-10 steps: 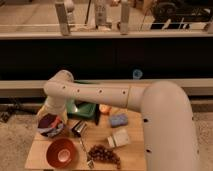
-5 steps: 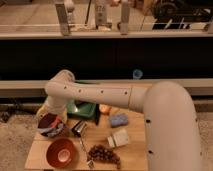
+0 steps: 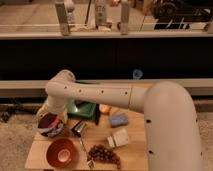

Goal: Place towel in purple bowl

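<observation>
Jaws hidden behind arm [image 3: 100, 95] at purple bowl [image 3: 49, 128], state untellable; red bowl [image 3: 62, 153], can [image 3: 78, 128], grapes [image 3: 104, 154] nearby.

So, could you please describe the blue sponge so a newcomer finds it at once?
Start at the wooden table; the white arm's claw is over the purple bowl at its left. The flat blue rectangular sponge lies mid-table, behind the white box, the only flat blue block.

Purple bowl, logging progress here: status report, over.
Gripper low over round purple bowl. Crumpled towel looks to be in bowl, beneath gripper. Shiny metal can beside bowl, not blocking.
</observation>
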Robot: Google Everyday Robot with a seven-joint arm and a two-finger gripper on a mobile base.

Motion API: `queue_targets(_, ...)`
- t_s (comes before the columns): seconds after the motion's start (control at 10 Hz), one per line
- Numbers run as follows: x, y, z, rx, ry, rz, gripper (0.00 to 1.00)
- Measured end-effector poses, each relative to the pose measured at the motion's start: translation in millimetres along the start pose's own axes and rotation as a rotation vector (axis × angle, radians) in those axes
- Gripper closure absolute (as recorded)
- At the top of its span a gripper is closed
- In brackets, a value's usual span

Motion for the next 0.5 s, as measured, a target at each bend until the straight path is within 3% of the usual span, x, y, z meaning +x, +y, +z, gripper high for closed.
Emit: queue_targets(0.5, 0.0, 0.1, 0.1, 0.000, 0.000, 0.000, 0.20)
